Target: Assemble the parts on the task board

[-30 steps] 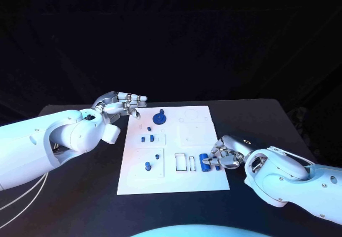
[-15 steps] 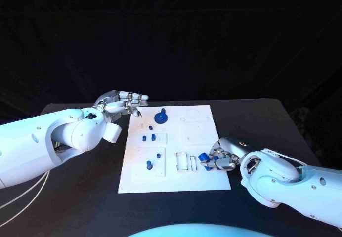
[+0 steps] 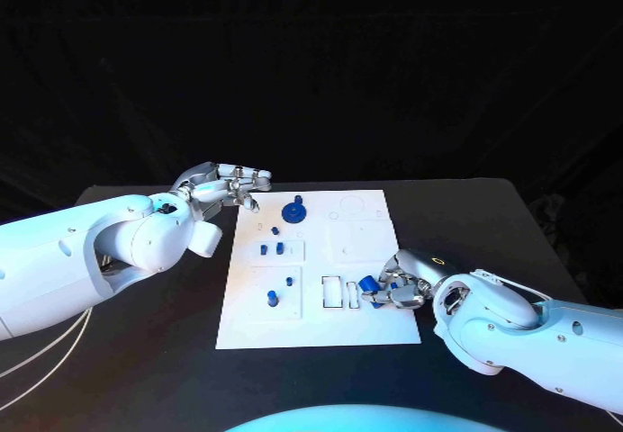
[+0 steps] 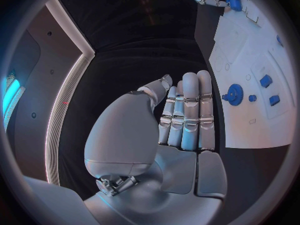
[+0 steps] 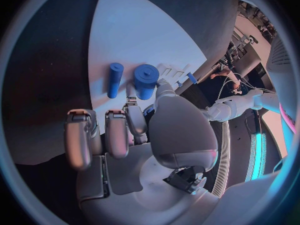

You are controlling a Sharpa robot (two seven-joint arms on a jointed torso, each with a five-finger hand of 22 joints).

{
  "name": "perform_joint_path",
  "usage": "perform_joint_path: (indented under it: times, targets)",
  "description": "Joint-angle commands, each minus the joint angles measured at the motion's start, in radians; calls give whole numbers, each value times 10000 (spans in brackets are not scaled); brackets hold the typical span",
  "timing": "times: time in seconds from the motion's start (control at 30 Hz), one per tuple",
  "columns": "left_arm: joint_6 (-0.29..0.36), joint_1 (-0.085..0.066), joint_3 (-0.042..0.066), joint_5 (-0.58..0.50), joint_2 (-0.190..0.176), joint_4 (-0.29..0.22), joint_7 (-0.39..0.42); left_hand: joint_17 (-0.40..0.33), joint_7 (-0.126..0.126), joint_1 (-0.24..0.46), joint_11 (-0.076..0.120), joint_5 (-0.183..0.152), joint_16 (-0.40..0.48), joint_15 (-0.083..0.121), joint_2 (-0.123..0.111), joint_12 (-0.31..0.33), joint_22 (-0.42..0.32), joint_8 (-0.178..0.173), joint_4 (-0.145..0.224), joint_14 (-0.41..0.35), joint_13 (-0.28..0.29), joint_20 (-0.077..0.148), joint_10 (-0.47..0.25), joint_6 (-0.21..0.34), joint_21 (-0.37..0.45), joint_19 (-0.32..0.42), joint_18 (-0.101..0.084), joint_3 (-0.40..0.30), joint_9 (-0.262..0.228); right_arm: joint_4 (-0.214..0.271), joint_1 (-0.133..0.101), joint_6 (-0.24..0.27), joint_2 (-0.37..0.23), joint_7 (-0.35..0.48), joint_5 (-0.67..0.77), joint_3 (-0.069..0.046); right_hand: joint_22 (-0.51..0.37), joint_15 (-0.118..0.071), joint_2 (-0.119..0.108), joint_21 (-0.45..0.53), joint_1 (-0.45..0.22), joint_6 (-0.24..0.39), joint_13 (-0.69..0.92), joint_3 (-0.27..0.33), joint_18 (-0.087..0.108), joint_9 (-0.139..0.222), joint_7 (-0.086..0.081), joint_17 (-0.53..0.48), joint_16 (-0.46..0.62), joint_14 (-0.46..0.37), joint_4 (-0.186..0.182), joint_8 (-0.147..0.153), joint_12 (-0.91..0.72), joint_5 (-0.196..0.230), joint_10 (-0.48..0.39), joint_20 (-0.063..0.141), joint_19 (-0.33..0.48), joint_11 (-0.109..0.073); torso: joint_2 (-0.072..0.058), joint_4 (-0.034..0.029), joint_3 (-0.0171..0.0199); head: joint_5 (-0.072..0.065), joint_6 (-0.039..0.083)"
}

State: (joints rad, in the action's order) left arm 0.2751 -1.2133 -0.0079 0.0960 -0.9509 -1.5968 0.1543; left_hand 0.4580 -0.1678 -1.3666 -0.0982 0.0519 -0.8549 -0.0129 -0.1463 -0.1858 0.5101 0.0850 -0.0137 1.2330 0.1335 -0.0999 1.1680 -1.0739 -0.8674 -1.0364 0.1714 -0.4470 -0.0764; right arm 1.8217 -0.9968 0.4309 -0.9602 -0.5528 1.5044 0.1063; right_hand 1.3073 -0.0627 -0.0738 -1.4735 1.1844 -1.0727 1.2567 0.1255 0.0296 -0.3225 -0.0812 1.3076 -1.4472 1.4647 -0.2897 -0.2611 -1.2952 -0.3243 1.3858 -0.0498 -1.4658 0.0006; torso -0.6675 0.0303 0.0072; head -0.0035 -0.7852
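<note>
Right hand (image 3: 400, 290) slid further onto task board (image 3: 376, 333), fingers grasping a blue part (image 3: 370, 286); left hand (image 3: 223, 187) released, idle beside the board.

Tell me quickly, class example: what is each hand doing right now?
Left hand: holds nothing, fingers straight and close together, beside the task board.
Right hand: holds a blue cylinder between its fingers.

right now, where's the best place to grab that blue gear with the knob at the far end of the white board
Take the blue gear by the knob at its far edge, coming straight down from above. The disc appears to lie flat on the white task board, leaving little edge to get under, while the knob stands clear. The left hand is nearest, and it holds nothing.
</note>
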Motion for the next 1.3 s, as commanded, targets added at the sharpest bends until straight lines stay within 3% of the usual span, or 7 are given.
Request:
perform_joint_path:
  times: [0.03, 0.33, 0.57, 0.73, 1.1, 1.3]
  targets:
    - [-158, -4, 6, -146, 4, -27, 71, -14, -21, 55, 22, -7, 38, -39, 4, -30, -11, -21, -26, -31, 11, -75, -76, 49, 42, 20, 127, 1, 14, 5, 133, 50, 34, -215, -130, 98, 2382, -28, 212, -103, 123, -48, 105, 38, -103, -95, 80, 563, -85, 659, 12, -83, -81, -225, 120, 36, -700, -18, 10, 0, 0, 4, 3]
    - [-156, -4, 5, -154, -1, -25, 69, -18, -17, 39, 25, -7, 39, -36, 7, -35, -18, -21, -17, -30, 12, -75, -83, 52, 52, 16, 130, 2, 16, 529, 88, 1130, -202, -105, -167, 43, 2448, -92, 509, -331, 524, -136, 358, 52, -153, -353, 164, 744, -199, 697, 39, -259, -236, -791, 280, 96, -794, -95, 16, 7, -7, 37, 28]
    - [-163, -3, 5, -154, 10, -24, 70, -23, -15, 23, 28, -7, 40, -32, 9, -41, -25, -21, -8, -30, 12, -74, -89, 55, 60, 13, 132, 4, 17, 888, -179, 1393, -182, -54, -376, -2, 2468, -115, 601, -399, 607, -180, 433, 79, -168, -444, 197, 794, -230, 706, 30, -314, -273, -988, 327, 117, -821, -125, 14, -2, -11, 22, 46]
    - [-169, -3, 5, -154, 21, -22, 71, -23, -15, 23, 28, -7, 40, -32, 9, -41, -25, -21, -8, -30, 12, -74, -89, 55, 60, 13, 132, 4, 17, 920, -280, 1144, 80, -24, -672, -12, 2476, -122, 640, -427, 618, -202, 451, 86, -174, -472, 209, 810, -241, 710, 23, -335, -280, -1031, 341, 123, -832, -136, 15, -23, -23, 27, 49]
    - [-174, -3, 4, -154, 25, -26, 68, -23, -15, 23, 28, -7, 40, -32, 9, -41, -25, -21, -8, -30, 12, -74, -89, 55, 60, 13, 132, 4, 17, 375, -298, 44, 927, -22, -1089, -8, 2468, -212, 908, -403, 138, -479, 742, 393, -168, -746, 354, 835, -260, 710, -18, -583, -466, -1042, 519, 197, -821, -250, 2, -11, -18, 70, 36]
    - [-177, -3, 4, -154, 25, -30, 64, -23, -15, 23, 28, -7, 40, -32, 9, -41, -25, -21, -8, -30, 12, -74, -89, 55, 60, 13, 132, 4, 17, 94, -293, -153, 1203, -51, -1142, -4, 2470, -236, 945, -412, 56, -527, 895, 470, -170, -811, 389, 856, -271, 713, -14, -644, -593, -987, 607, 220, -824, -279, -3, 0, -11, 95, 30]
